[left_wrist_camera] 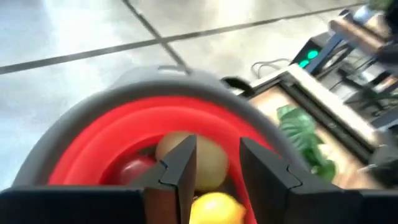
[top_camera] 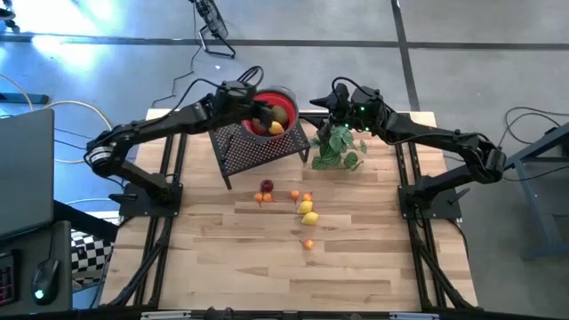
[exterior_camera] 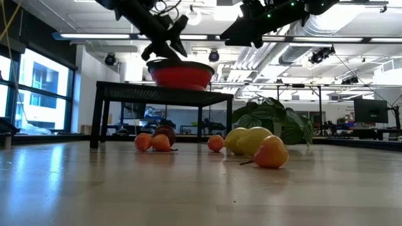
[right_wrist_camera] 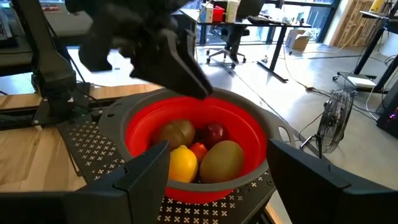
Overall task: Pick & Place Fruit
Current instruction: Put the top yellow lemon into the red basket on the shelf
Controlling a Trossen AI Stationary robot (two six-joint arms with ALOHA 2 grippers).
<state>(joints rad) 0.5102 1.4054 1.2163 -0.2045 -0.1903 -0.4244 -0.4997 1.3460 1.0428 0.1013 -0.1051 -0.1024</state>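
The left hand [top_camera: 267, 114] hangs over the red bowl [top_camera: 286, 96], fingers [left_wrist_camera: 180, 171] slightly apart and holding nothing, above 2 kiwis [right_wrist_camera: 221, 160], a lemon [right_wrist_camera: 181, 163] and red fruit [right_wrist_camera: 214, 132]. The bowl sits on a black rack [top_camera: 253, 149]. The right hand [top_camera: 322, 100] waits beside it, spread wide. More fruit [top_camera: 306, 212] lies on the tabletop [top_camera: 356, 258] near a plant [top_camera: 340, 149].

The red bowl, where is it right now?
In the high view the red bowl sits on the black perforated stand at the table's far edge, left of the green plant, with the left gripper over it.
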